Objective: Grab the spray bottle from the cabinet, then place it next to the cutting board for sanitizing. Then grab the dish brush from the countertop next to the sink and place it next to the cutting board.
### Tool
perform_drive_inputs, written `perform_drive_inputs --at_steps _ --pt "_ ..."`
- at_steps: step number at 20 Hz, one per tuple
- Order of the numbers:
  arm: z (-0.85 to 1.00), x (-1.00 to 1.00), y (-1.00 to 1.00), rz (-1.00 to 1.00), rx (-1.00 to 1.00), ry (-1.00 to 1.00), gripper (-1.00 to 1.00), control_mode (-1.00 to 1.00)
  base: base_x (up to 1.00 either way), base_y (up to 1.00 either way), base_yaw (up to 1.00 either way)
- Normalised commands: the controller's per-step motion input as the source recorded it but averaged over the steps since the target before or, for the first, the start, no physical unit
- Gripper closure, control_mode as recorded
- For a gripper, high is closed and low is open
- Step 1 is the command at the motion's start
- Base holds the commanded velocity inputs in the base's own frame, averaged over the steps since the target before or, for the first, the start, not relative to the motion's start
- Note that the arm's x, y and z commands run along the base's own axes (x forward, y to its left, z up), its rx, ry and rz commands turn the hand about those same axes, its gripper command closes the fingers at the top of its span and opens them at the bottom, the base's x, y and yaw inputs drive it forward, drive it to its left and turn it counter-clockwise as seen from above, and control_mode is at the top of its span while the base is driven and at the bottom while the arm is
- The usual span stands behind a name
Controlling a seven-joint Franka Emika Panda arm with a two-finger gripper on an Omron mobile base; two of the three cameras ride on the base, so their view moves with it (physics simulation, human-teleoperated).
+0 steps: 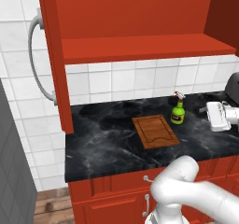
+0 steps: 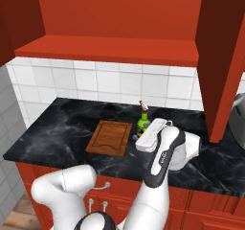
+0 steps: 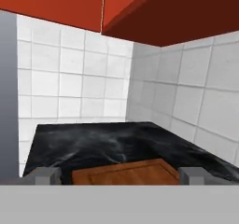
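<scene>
Green spray bottle point(image 1: 178, 112) with a red-and-white trigger stands on the black marble desk point(image 1: 107, 134), just beside the brown wooden cutting board point(image 1: 155, 131). Pincer point(image 3: 119, 175) is spread and empty, apparently free for the brush.

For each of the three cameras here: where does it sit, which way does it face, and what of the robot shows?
Left base view: behind-left, facing the countertop, cutting board, spray bottle; arm lower right.
Right base view: behind-right, same scene; arm lower left, hand before the bottle.
Hand view: on the hand, looking low over the board toward the tiled corner; gripper open.
Shared: board, countertop, cabinet.
</scene>
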Motion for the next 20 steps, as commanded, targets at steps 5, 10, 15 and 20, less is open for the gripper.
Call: perform_drive_inputs --at_steps 5,10,15,20 --pt "0.56 -0.72 0.66 -0.09 -0.13 0.03 -1.0 -1.0 0.0 0.0 0.0" --pt "0.62 -0.53 0.61 -0.18 -0.16 0.15 -1.0 -1.0 0.0 0.0 0.0" --pt "0.78 -0.34 0.66 -0.24 -0.14 0.19 -1.0 -1.0 0.0 0.0 0.0" --pt "0.54 -0.24 0.45 -0.3 -0.24 0.19 -1.0 -1.0 0.0 0.0 0.0"
